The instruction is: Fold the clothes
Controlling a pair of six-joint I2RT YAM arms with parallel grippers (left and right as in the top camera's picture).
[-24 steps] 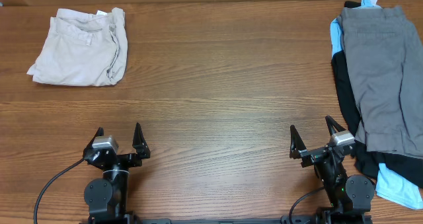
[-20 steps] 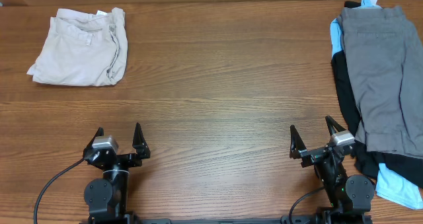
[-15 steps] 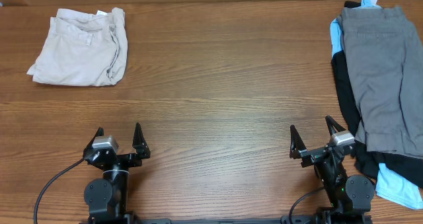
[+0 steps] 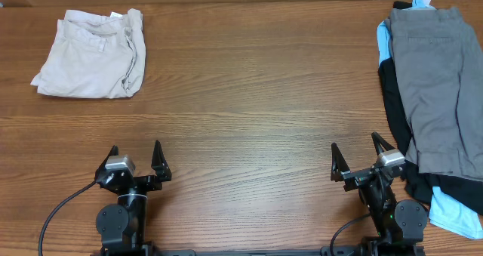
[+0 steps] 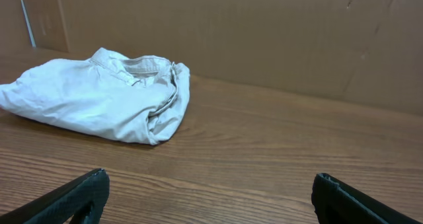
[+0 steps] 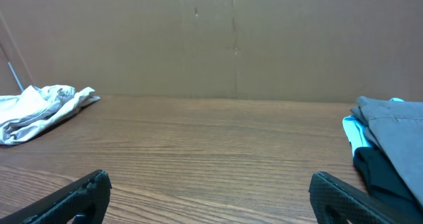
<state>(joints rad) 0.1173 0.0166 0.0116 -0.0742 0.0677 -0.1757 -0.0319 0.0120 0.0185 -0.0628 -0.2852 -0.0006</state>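
Note:
Folded beige shorts [image 4: 90,53] lie at the table's far left; they also show in the left wrist view [image 5: 106,104] and the right wrist view [image 6: 39,109]. Mid-grey shorts [image 4: 441,86] lie spread on top of a pile at the right edge, over a black garment [image 4: 392,105] and a light-blue one [image 4: 455,214]. The pile's edge shows in the right wrist view [image 6: 390,145]. My left gripper [image 4: 135,160] is open and empty near the front edge. My right gripper [image 4: 358,158] is open and empty, just left of the pile.
The wooden table [image 4: 249,97] spans the whole view. A brown cardboard wall [image 5: 264,32] stands along the far edge. A black cable [image 4: 56,211] runs from the left gripper.

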